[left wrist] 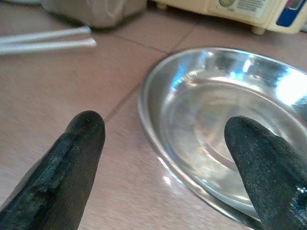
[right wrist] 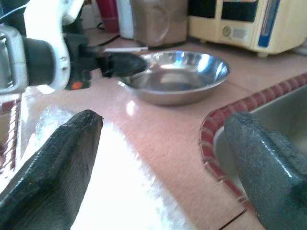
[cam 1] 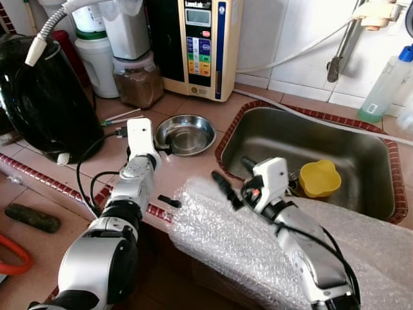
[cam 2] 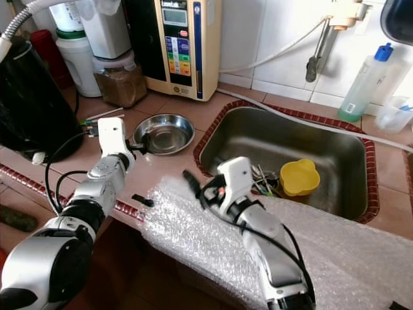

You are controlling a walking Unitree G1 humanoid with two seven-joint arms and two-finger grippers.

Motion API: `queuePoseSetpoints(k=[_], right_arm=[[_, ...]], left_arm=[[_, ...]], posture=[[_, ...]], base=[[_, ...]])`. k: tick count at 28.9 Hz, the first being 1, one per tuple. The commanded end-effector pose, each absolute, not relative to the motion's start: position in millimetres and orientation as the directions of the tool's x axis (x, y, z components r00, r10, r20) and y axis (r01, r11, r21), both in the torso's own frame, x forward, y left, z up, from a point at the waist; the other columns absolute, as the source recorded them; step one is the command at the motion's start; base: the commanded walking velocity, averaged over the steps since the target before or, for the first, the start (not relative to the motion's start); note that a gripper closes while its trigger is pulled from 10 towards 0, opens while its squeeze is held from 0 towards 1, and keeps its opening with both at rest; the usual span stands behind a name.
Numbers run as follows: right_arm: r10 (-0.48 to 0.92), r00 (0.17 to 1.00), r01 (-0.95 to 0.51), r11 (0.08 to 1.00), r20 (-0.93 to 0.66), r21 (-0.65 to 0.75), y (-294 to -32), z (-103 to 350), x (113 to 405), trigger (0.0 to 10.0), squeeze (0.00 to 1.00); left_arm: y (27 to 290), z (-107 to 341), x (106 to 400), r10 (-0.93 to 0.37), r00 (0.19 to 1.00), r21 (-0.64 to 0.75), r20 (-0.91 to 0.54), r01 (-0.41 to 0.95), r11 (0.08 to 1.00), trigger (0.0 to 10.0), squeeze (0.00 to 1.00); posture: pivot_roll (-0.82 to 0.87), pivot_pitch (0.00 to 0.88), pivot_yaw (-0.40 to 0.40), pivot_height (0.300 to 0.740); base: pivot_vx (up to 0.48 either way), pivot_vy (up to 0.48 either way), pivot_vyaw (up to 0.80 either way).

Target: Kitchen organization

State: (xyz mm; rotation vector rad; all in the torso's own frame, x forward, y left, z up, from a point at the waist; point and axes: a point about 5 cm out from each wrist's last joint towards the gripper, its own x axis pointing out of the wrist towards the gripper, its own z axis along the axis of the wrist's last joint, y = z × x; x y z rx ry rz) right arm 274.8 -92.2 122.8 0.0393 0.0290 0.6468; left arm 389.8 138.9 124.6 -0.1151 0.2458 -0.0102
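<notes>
**Left gripper spread at the steel bowl's rim**

Steel bowl sits on your tiled counter between the black kettle and the sink. Your left gripper straddles its near rim — fingers spread, one inside the bowl, one outside on the tile. Your right gripper hovers over the bubble wrap at the counter edge, fingers also apart, holding nothing. A yellow cup lies in the sink.

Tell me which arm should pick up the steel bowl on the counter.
Left. The left gripper is already at the steel bowl, its open fingers straddling the near rim. The right gripper hangs open over the bubble wrap by the sink, farther from the bowl.
</notes>
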Motion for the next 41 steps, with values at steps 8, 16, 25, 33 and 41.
queuePoseSetpoints(k=[8, 16, 25, 33, 41], right_arm=[[0.627, 0.779, -0.627, 0.779, -0.013, 0.013, -87.1, 129.8, 270.2, 10.0, 0.82], [0.616, 0.783, -0.619, 0.786, 0.092, 0.006, -87.3, 144.4, 274.3, 10.0, 0.16], [0.545, 0.824, -0.548, 0.836, 0.156, -0.027, -89.7, 157.4, 289.2, 10.0, 0.05], [0.594, 0.796, -0.592, 0.804, 0.117, -0.052, -93.3, 156.5, 297.2, 10.0, 0.0], [0.585, 0.807, -0.58, 0.811, 0.086, -0.073, -97.1, 151.5, 300.7, 10.0, 0.0]], left_arm=[[133.9, 123.2, 391.4, -0.049, 0.952, -0.161, -0.301, -0.001, 0.987, 4.4, 0.0], [139.8, 115.2, 388.4, -0.025, 0.938, -0.186, -0.347, -0.042, 0.982, 0.0, 0.0], [152.1, 105.0, 383.2, 0.016, 0.926, -0.195, -0.378, -0.096, 0.976, 0.0, 0.0], [162.1, 101.4, 380.9, 0.049, 0.92, -0.189, -0.39, -0.132, 0.973, 0.0, 0.0], [167.7, 106.9, 383.0, 0.072, 0.926, -0.178, -0.37, -0.146, 0.973, 0.0, 0.0]], posture=[[-0.09, 0.0, 0.091, 0.74], [-0.09, 0.0, 0.085, 0.74], [-0.07, 0.0, 0.072, 0.74], [-0.06, 0.0, 0.06, 0.74], [-0.05, 0.0, 0.052, 0.74]], base=[[0.0, 0.0, 0.0], [0.0, 0.0, 0.0], [0.0, 0.0, 0.0], [0.0, 0.0, 0.0], [0.0, 0.0, 0.0]])
